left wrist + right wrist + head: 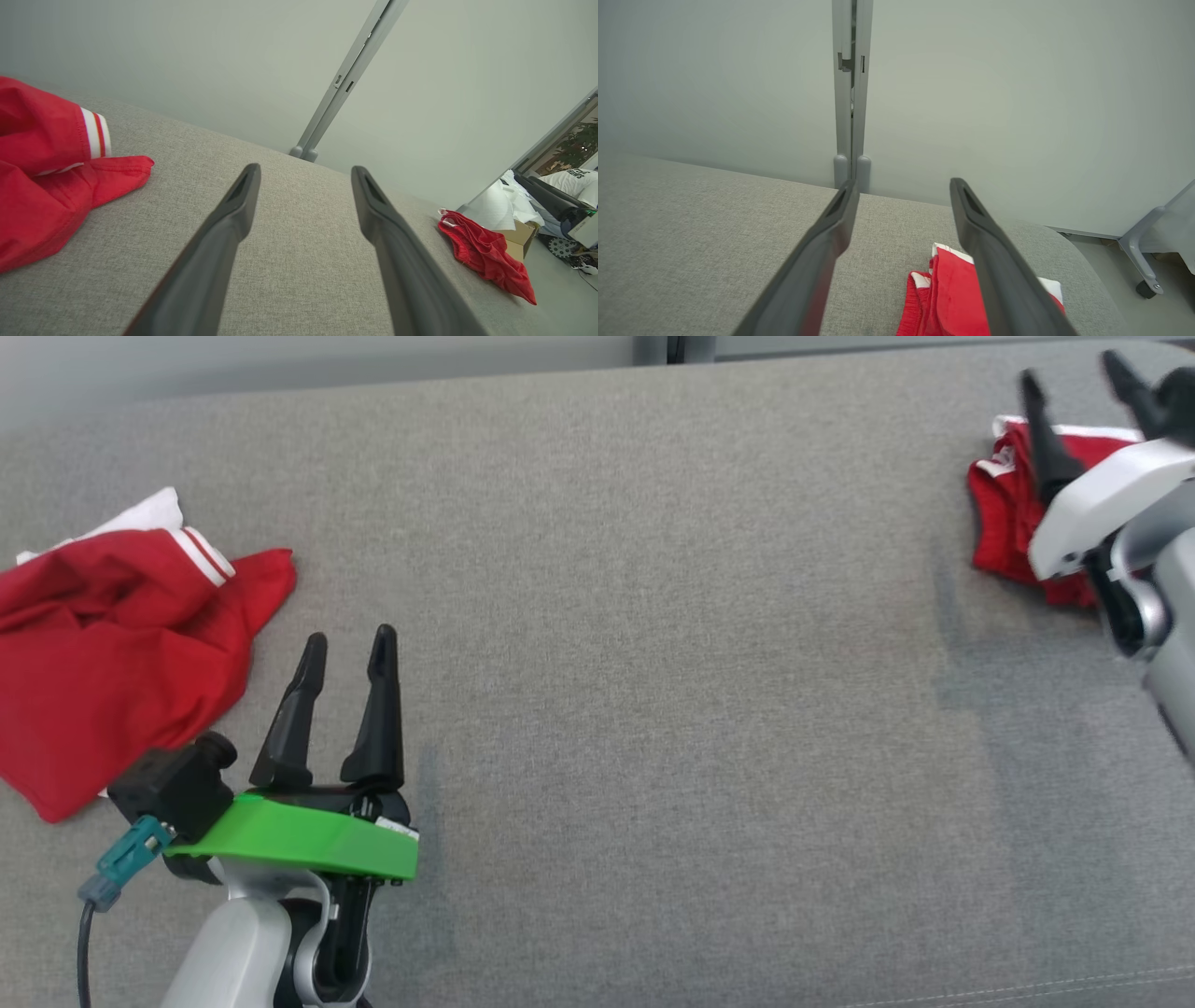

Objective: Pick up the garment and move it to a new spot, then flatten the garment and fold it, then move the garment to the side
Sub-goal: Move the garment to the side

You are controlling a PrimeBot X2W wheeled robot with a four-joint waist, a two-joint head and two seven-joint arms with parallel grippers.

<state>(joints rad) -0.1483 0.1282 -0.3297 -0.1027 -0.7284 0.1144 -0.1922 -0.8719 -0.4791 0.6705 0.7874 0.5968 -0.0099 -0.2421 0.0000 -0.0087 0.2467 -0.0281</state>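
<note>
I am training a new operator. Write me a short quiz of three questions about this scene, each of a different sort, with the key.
1. True or false: the left pincer holds the crumpled red garment beside it.
2. How many red garments lie on the grey cloth surface? A) one B) two C) three
3. Fill in: the open right pincer is by the smaller red garment, at the robot's ____ end of the surface.
Key: 1 false, the pincer is open and empty; 2 B; 3 right.
</note>
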